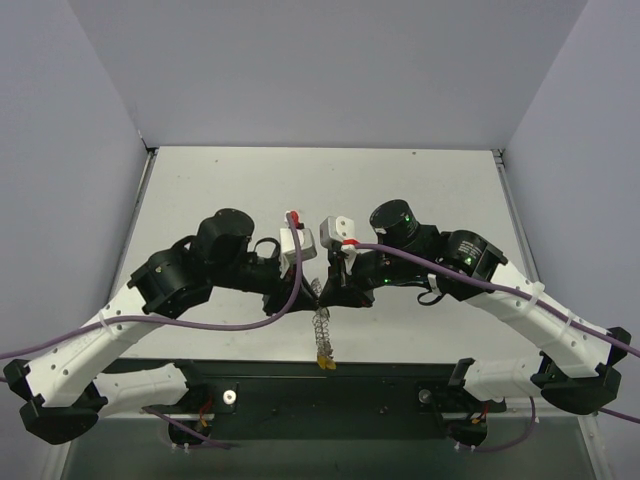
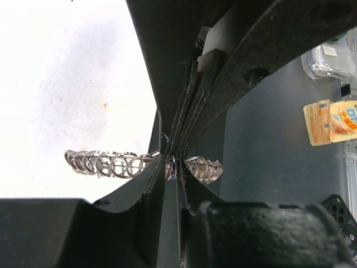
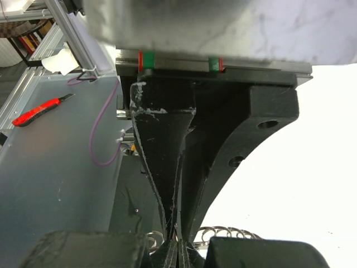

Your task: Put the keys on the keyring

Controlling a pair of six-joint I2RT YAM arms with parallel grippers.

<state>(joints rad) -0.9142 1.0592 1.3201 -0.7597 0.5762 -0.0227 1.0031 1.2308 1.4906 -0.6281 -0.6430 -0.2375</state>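
Note:
The keyring (image 1: pixel 322 325) is a silvery coil that runs from between the two grippers toward the near table edge. Two small yellow keys sit at its near end; other keys are out of view. My left gripper (image 2: pixel 173 170) is pinched on the keyring (image 2: pixel 106 163), whose coils show on both sides of its fingers. Tip to tip against it, my right gripper (image 3: pixel 178 245) is shut on the same keyring (image 3: pixel 226 231). In the top view the left gripper (image 1: pixel 300 297) and right gripper (image 1: pixel 335 293) meet at mid-table.
A dark strip (image 1: pixel 330 395) with the arm bases runs along the white table's near edge. Off the table, the left wrist view shows snack packets (image 2: pixel 330 120), and the right wrist view shows a red cutter (image 3: pixel 39 111) and a purple cable (image 3: pixel 103 139).

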